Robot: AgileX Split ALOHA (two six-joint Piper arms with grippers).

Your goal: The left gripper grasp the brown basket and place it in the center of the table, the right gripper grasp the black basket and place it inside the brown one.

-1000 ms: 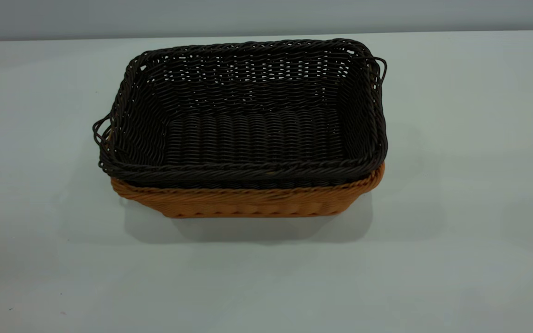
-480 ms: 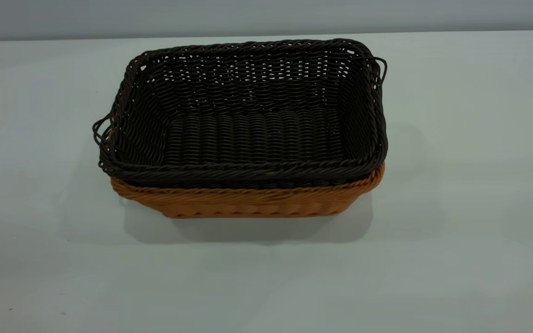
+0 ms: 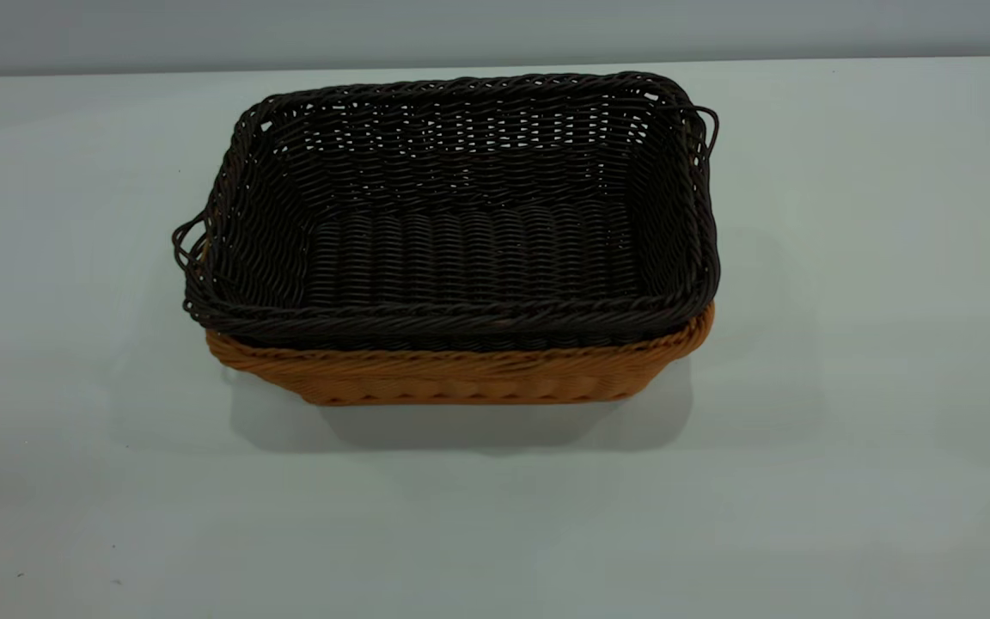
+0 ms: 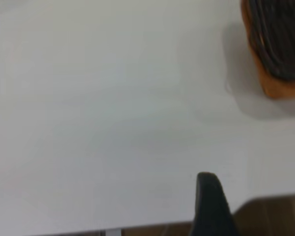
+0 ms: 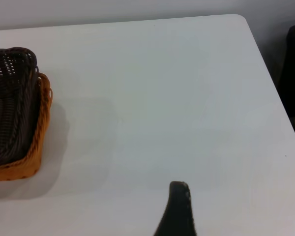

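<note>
A: Where are the baskets found?
B: The black basket (image 3: 461, 215) is nested inside the brown basket (image 3: 461, 374), mid-table (image 3: 847, 430).
A: And the jaws?
B: One finger per wrist view is seen; their state cannot be told.
A: Risks?
B: The stack could be nudged by a returning arm.
</note>
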